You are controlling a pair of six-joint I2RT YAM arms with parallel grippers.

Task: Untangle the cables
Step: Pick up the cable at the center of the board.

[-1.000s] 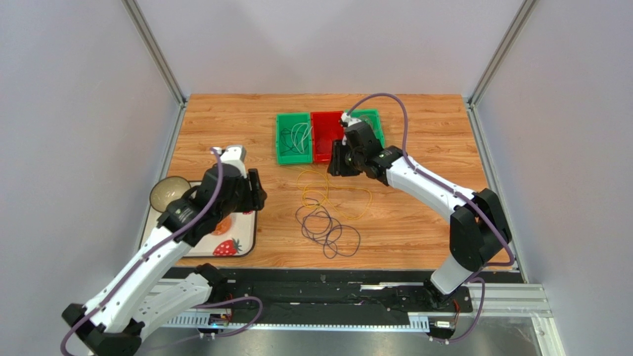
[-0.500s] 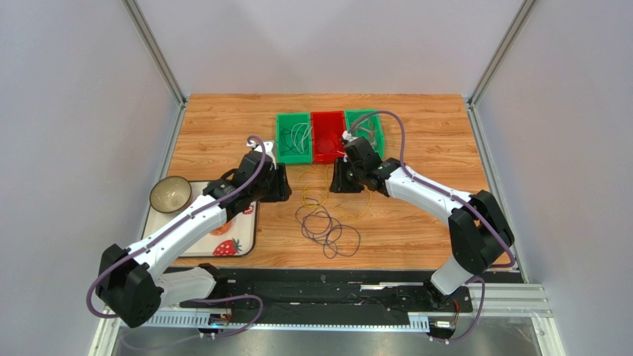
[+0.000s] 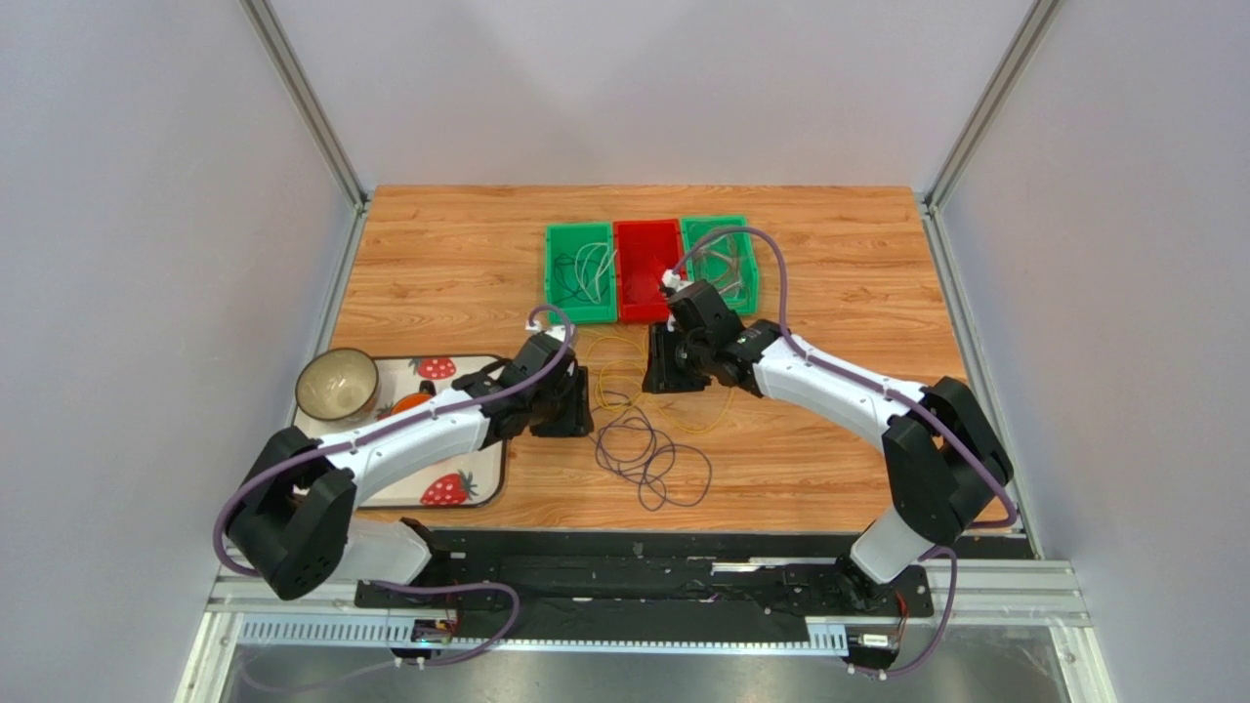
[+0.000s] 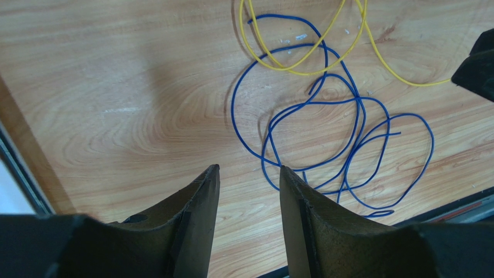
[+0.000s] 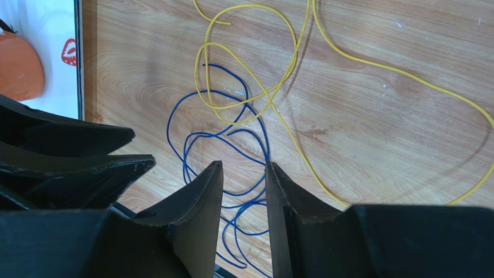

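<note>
Centre-frame, left gripper (image 3: pixel 578 416) has swung off the tray (image 3: pixel 486 448) toward the blue cable (image 4: pixel 232 107), joining right gripper (image 3: pixel 662 368); both parted, empty, ready to pull.

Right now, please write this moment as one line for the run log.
left gripper: open, empty | right gripper: open, empty | blue cable: on table, overlaps yellow cable | status: not yet untangled
</note>
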